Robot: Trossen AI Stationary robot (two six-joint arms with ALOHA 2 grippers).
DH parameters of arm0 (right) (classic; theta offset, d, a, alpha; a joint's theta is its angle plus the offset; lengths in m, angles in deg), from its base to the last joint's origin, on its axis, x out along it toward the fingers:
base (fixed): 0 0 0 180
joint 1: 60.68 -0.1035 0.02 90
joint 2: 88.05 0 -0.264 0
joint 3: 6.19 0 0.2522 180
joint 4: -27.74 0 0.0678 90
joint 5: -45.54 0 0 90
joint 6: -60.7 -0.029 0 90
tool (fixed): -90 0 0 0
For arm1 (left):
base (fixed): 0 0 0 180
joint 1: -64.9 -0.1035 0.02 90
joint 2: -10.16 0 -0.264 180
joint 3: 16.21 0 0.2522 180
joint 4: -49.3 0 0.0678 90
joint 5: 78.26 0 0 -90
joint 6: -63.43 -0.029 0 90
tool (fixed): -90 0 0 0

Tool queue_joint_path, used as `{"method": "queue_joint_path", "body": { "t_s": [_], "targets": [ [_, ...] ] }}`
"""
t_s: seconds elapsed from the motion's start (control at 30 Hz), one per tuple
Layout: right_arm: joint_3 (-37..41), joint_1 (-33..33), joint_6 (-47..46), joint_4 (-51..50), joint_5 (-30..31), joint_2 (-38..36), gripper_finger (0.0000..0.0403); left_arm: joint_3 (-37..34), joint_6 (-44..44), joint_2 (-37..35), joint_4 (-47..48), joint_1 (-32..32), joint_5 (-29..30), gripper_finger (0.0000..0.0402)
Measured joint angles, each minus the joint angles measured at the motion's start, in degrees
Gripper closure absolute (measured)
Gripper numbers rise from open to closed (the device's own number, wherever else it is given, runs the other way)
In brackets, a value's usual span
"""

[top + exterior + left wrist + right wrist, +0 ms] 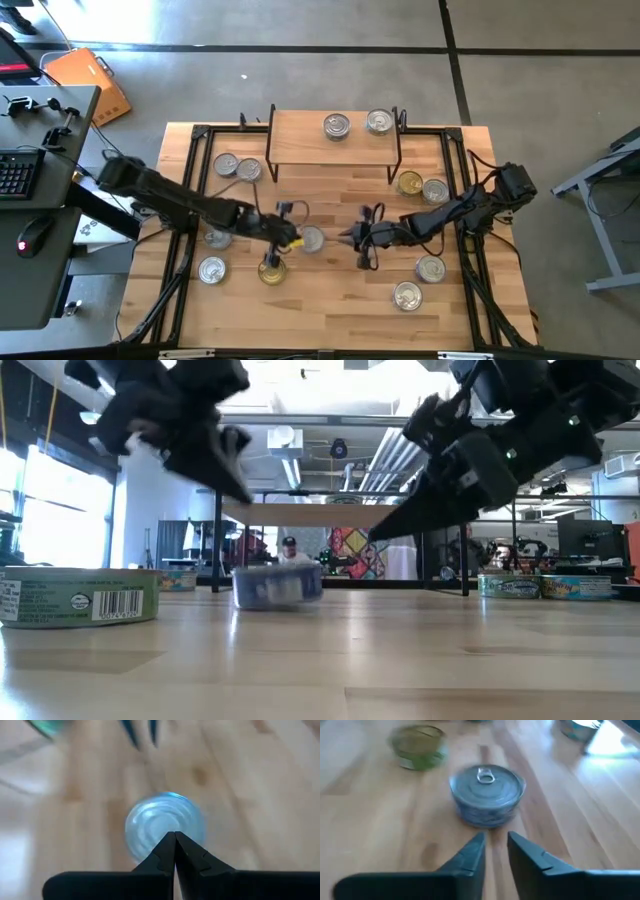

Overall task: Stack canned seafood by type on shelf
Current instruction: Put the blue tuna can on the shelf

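Observation:
A silver-lidded tin point(311, 239) with a bluish side label point(487, 795) stands on the table's middle, between my two grippers. My left gripper point(175, 840) is shut and hovers just to the tin's left, above it point(245, 490). My right gripper point(495, 845) stands slightly open to the tin's right, its fingers pointing at the tin with a gap of bare table between. The shelf point(300, 150) stands at the far middle with two silver-lidded tins point(337, 125) point(379, 122) on its top. A gold-lidded tin with a green label point(272, 270) stands near my left gripper.
Other tins stand around the table: two at the far left point(237, 167), two at the near left point(214, 253), two right of the shelf point(422, 187), two at the near right point(418, 281). Black frame rails point(195, 180) run along the table's sides.

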Motion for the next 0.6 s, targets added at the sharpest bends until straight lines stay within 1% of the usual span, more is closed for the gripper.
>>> {"method": "queue_joint_path", "body": {
  "t_s": [0.07,0.13,0.23,0.3,0.4,0.53,0.6],
  "targets": [
    [0.00,0.82,2.24,1.01,-2.77,0.00,0.0286,0.00,1.62,3.08,-0.67,0.98,-1.22,0.0401],
    [0.00,1.85,2.57,0.99,-3.76,0.00,0.0255,0.00,2.65,6.14,-2.30,1.64,-1.13,0.0401],
    [0.00,3.33,2.48,1.21,-3.89,0.94,0.0216,0.00,3.09,10.32,-4.12,1.60,-0.01,0.0401],
    [0.00,4.13,2.56,1.39,-4.35,2.47,0.0199,0.19,3.07,11.99,-4.81,1.44,2.07,0.0401],
    [0.00,5.03,2.31,2.81,-5.69,4.87,0.0186,0.17,3.18,11.97,-2.00,1.44,6.77,0.0401],
    [-0.02,5.25,2.39,6.66,-5.88,8.12,0.0187,-0.13,4.81,8.07,6.00,2.37,12.87,0.0401],
    [-0.03,5.45,3.09,11.29,-5.89,9.76,0.0187,-0.07,6.09,5.72,8.75,2.44,15.37,0.0401]
  ]
}}
